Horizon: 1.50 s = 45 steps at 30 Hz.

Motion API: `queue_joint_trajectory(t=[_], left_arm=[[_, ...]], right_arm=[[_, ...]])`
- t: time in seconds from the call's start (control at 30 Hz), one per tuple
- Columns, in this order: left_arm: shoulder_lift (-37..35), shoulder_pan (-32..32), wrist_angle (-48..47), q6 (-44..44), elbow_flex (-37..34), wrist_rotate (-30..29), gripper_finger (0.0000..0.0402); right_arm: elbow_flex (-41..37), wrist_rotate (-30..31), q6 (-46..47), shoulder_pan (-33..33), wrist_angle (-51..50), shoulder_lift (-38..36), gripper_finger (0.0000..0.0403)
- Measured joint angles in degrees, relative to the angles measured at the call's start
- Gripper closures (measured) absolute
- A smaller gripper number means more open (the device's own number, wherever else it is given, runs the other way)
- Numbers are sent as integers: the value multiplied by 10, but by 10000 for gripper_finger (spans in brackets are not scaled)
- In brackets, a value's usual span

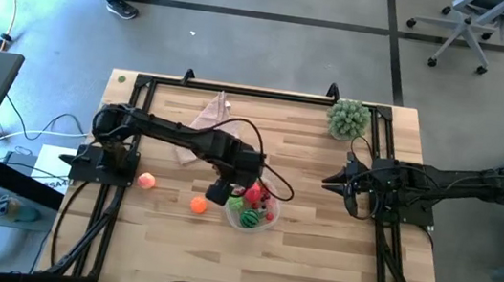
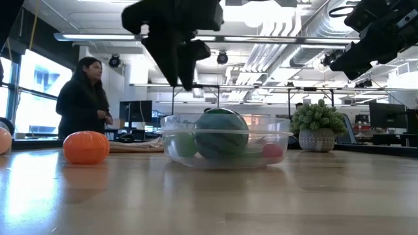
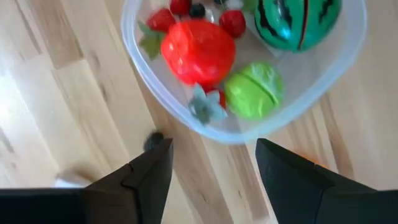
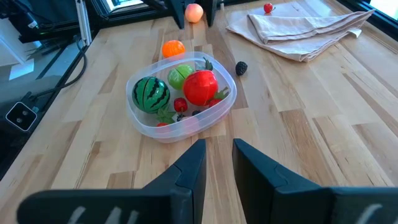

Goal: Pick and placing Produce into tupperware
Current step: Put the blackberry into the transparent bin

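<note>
Your left gripper (image 3: 211,165) hangs well above the table (image 1: 314,264), right at the near edge of the tupperware (image 3: 245,127). Its fingers (image 3: 149,174) are spread wide, and nothing is between them. Look past them into the tub: a red apple (image 3: 200,51), a green apple (image 3: 254,92), the striped melon (image 3: 297,23) and a couple of small red berries (image 3: 232,22) are already sitting inside.

Now the part that matters. The orange (image 1: 199,205) lies on the table just outside the tub, on the side toward your left arm's base. So the next fruit is behind those fingers, not ahead of them. You'll likely need to pull back from the tub to reach it. It's a ball, so no long axis to worry about.

A little farther the same way, the pink peach (image 1: 146,181) waits near the left edge, well clear of the tub.

In the right wrist view, a dark berry (image 4: 240,68) rests on the table just beside the tub, and a tiny red berry (image 4: 268,8) sits at the far edge of the folded cloth (image 4: 298,31) beyond it.

Your right gripper (image 4: 217,162) waits well off to the right, fingers only a narrow gap apart, holding nothing. The left arm is clearly nearer to everything still out.

Farthest back, the potted plant (image 1: 348,119) stands at the far right corner.
</note>
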Motion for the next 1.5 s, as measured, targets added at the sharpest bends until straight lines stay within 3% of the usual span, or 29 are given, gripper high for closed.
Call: queue_joint_trajectory(t=[0.33, 0.57, 0.73, 1.0, 1.3, 1.5], left_arm=[[0, 63, -57, -14, -21, 7, 208], [0, 134, -44, 7, -67, 108, 223], [0, 161, -21, 27, -90, 99, 224], [0, 151, 58, 82, -121, 35, 224], [0, 151, 111, 92, -159, 31, 224], [0, 151, 124, 91, -159, 62, 224]], right_arm=[[0, 0, 0, 0, 0, 0, 335], [0, 0, 0, 0, 0, 0, 335], [0, 0, 0, 0, 0, 0, 335], [0, 0, 0, 0, 0, 0, 335], [0, 0, 0, 0, 0, 0, 335], [0, 0, 0, 0, 0, 0, 335]])
